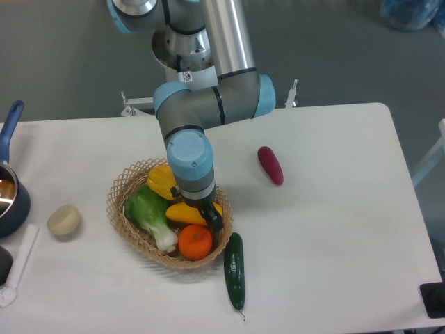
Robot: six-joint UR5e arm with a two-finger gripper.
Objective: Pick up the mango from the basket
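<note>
— Where's the mango (pixel 186 212) you want?

— In the basket (pixel 124 186), near its right rim, lying between the yellow pepper (pixel 161 181) and the orange (pixel 195 241), beside the leafy greens (pixel 148 210).

— And your gripper (pixel 208 217)?

— Down over the mango's right end. One dark finger (pixel 215 220) shows; you can't tell how wide it stands or whether it grips.

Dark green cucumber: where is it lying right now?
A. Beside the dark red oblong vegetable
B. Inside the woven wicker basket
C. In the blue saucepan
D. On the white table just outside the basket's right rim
D: the dark green cucumber lies on the white table, just outside the right rim of the woven wicker basket, below the round orange.
</note>
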